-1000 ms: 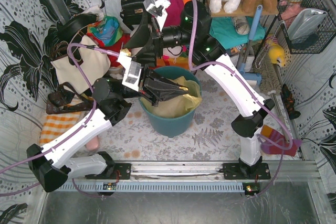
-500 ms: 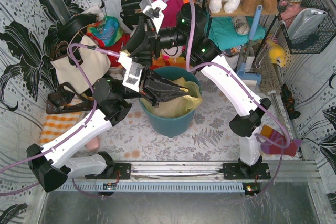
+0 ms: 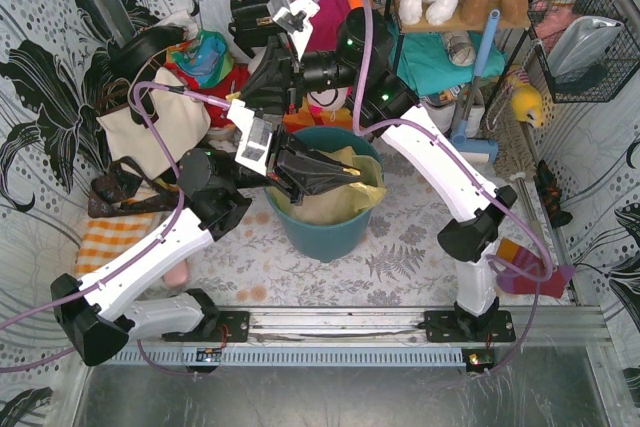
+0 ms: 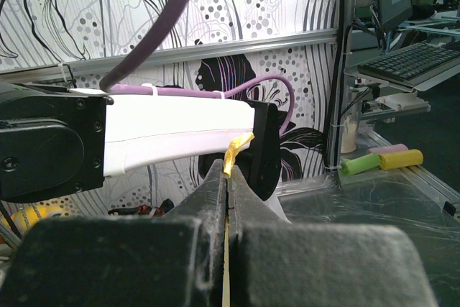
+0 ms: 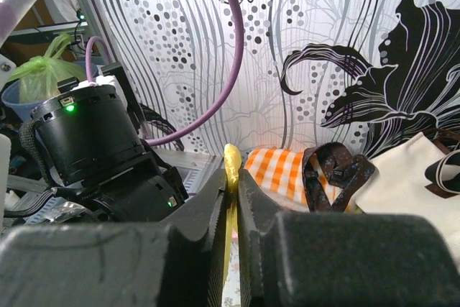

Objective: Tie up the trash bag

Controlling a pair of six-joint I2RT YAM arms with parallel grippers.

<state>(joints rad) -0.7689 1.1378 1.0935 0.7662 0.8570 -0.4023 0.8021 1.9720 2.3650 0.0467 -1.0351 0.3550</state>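
- The trash bag [image 3: 345, 195] sits inside the round teal bin [image 3: 325, 232] on the patterned bench [image 3: 420, 247], its yellow-green plastic bunched above the rim.
- The left gripper [image 4: 227, 177] reaches over the bin with its jaws pressed together on a thin yellow fold of the bag.
- The right gripper [image 5: 230, 177] is above the bin's far left edge, its jaws almost together, and a narrow strip of the bag is pinched between them.
- A cream tote bag [image 3: 160, 127] lies to the left of the bin, apart from it.
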